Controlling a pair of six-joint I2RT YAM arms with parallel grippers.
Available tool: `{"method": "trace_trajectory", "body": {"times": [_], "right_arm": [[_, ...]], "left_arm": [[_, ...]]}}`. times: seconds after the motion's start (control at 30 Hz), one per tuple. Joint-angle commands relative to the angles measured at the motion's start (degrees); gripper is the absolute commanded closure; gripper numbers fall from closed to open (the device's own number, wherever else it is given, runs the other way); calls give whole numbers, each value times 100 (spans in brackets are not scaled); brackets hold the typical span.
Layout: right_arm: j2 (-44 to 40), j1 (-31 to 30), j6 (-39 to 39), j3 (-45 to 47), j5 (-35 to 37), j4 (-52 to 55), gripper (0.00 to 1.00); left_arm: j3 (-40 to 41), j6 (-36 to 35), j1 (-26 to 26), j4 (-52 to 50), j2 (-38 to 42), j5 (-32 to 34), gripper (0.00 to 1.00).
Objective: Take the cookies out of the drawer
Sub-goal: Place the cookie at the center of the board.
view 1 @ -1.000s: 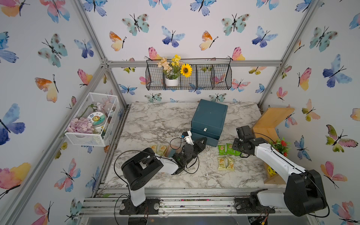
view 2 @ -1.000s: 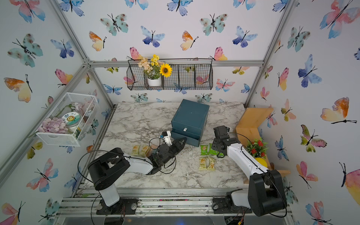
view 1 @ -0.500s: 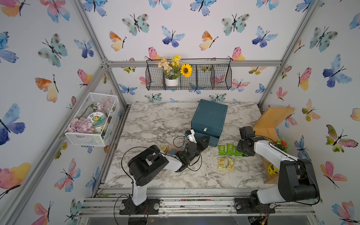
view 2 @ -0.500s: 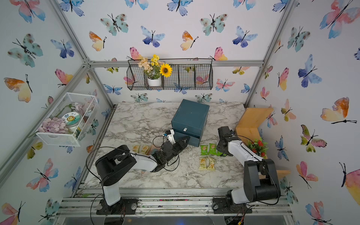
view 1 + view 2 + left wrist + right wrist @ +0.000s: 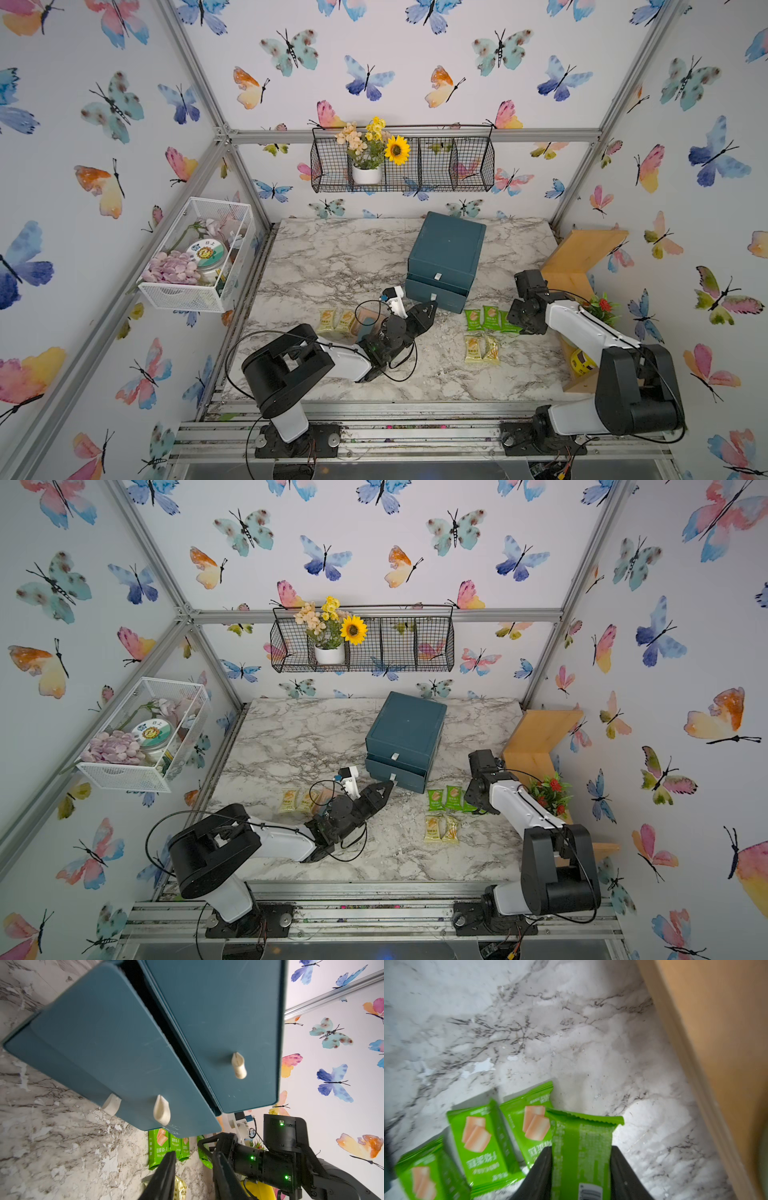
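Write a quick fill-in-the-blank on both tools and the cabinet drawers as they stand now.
1. The right tool is clamped on a ___ packet.
2. The left tool faces the cabinet, jaws apart, holding ___.
3. The cabinet's ___ drawer is pulled partly out.

Missing words: green; nothing; middle

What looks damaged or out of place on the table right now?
The marble tabletop is chipped and flaking, with white flecks scattered just in front of the teal lower drawer. Nothing else stands out.
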State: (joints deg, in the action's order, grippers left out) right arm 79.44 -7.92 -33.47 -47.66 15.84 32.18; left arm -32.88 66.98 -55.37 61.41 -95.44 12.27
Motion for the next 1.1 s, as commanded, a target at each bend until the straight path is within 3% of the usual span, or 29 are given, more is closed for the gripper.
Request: {"method": "trace_trajectory", "body": {"times": [0.0,0.23,0.43,0.57,0.87,1.07], "right_arm": [[-469,-60,-207,234,-384,488,64],[-798,-607,-725,897,-921,575,64],[-604,-655,-731,1113,-1003,339,63],[-442,-653,-782,1180,-843,319,55],[-922,-658,-845,875,-497,778,42],[-1686,-658,-635,352,-766,807,43]], "left_arm": [[186,-51,-30,-1,238,251,64],[478,53,-26,213,263,292,61],[543,73,-25,321,245,214,62],[567,109,-18,329,245,236,61],[625,667,79,352,36,160,56],[648,1168,125,751,-351,2,56]]}}
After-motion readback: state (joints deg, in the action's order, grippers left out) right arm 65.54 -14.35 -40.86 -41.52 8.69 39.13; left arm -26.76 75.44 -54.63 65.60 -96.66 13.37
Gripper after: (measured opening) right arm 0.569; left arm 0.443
